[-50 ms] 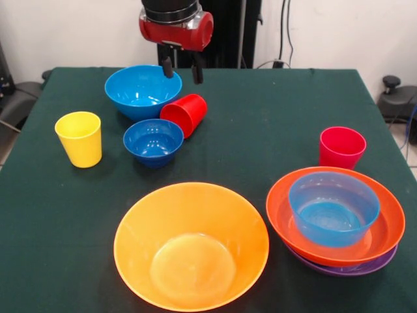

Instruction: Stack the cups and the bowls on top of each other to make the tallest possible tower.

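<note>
Three bowls are sitting nested as the tower [335, 218] at our desk's [273, 111] edge while our fingers [182, 70] are hanging open and empty above the tipped red cup [185, 113], which may roll away if nudged.

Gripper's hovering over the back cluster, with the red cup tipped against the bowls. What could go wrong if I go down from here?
The red cup lies on its side, wedged between the large blue bowl and the small blue bowl. The open gripper could knock it rolling or pinch a bowl rim instead.

The tower sits near the table edge; a hard placement may shift it.
</note>
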You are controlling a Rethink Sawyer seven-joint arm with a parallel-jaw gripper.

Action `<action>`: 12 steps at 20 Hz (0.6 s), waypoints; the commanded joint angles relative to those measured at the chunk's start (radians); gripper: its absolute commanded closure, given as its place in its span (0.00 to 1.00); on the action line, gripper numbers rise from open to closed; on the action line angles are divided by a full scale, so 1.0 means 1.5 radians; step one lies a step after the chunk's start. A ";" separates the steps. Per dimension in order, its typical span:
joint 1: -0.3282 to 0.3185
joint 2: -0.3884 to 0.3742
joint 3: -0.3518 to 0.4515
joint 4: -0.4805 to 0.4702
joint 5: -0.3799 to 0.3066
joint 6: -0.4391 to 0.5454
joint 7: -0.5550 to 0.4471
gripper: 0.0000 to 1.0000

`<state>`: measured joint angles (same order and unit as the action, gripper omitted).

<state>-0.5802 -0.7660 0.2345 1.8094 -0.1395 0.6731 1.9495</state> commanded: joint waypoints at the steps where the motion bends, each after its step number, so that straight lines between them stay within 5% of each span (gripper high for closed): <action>1: -0.018 0.038 0.069 0.047 -0.064 -0.076 -0.079 0.00; 12: -0.018 0.089 0.075 0.032 -0.104 -0.117 -0.051 0.00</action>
<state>-0.6198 -0.7211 0.2650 1.8298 -0.2043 0.5803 1.9495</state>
